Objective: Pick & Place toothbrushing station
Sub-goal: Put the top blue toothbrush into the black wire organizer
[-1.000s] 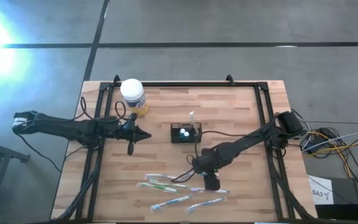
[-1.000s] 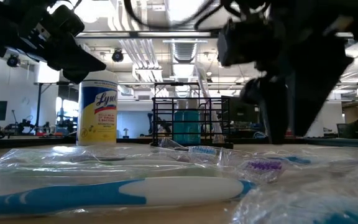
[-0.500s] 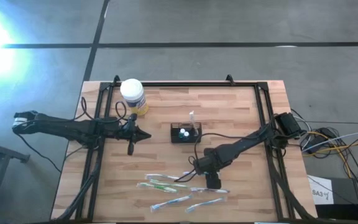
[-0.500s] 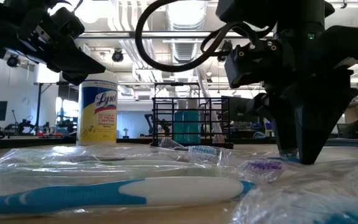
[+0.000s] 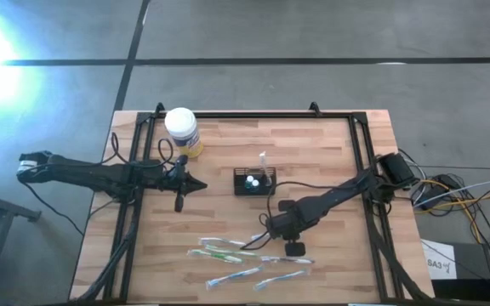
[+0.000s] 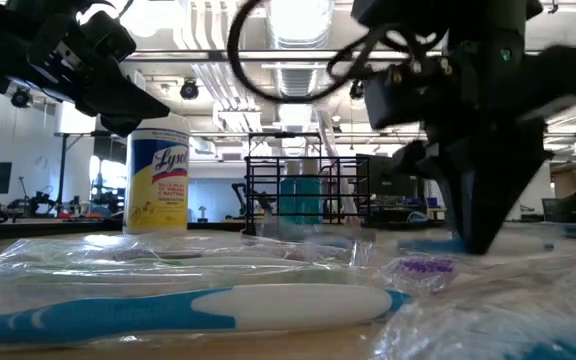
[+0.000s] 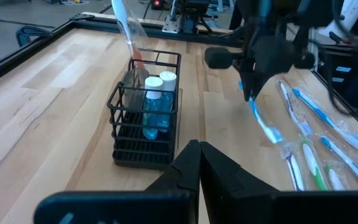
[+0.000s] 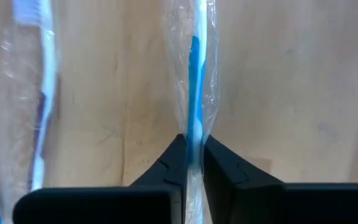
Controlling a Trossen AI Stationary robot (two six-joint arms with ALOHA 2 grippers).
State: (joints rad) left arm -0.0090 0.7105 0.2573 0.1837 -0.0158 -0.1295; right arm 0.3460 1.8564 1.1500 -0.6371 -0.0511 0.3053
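My right pincer (image 8: pixel 191 152) points down near the desk's front edge, pinching a wrapped blue toothbrush (image 8: pixel 195 68). My left pincer (image 5: pixel 196 186), closed, hovers beside the mesh caddy (image 5: pixel 253 181) mid-desk.

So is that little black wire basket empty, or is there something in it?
Not empty. The black wire basket stands upright, holding two white-capped blue bottles and a wrapped item sticking out the top.

Two matte black jointed arms (image 5: pixel 330 201) trailing looped black cables, apparently unmarked, with tapered fingers (image 8: pixel 169 163).
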